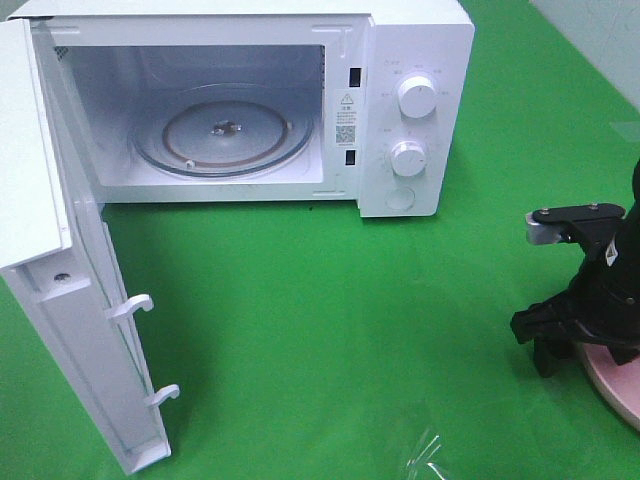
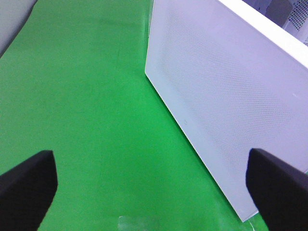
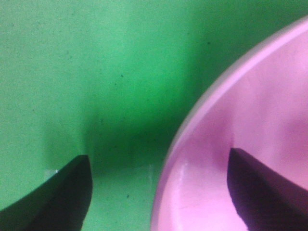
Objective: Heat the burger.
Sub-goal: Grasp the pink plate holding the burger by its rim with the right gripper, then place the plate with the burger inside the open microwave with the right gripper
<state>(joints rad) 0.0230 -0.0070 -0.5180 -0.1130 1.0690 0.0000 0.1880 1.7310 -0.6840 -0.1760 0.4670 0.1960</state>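
Surface: green cloth [image 1: 330, 330] spread flat under everything in view.

Microwave [image 1: 415, 40]: white, standing at the far side of the cloth, cavity facing the camera and lit inside.
- Door [image 1: 60, 330]: swung fully open toward the left side, hinged at the left edge, inner face turned to the middle of the cloth; outer dotted face filling much of the left wrist view.
- Latch hooks [image 1: 130, 307]: two, white, projecting from the door's inner face, one above the other.
- Glass turntable [image 1: 225, 135]: round, clear, seated centrally on the cavity floor, bare.
- Knobs [image 1: 417, 97]: two, white, stacked on the control panel to the right of the cavity, with a round button [image 1: 400, 197] beneath them.

Pink plate [image 1: 620, 385]: round, lying on the cloth at the near right edge, partly cut off by the frame and partly covered by the right arm.

Burger: not made out in any view; place cannot be told.

Right gripper [image 1: 555, 340]: black, lowered at the plate's left rim; released, fingers [image 3: 62, 197] spread wide, one over the cloth, the other over the plate's inner surface, rim running between them; contact with the plate cannot be told.

Left gripper [image 2: 154, 192]: released, both black fingers far apart at the frame's edges, only green cloth between them, near the door's outer face; outside the high view.

Clear film scrap [image 1: 430, 460]: glossy, lying on the cloth near the front edge.
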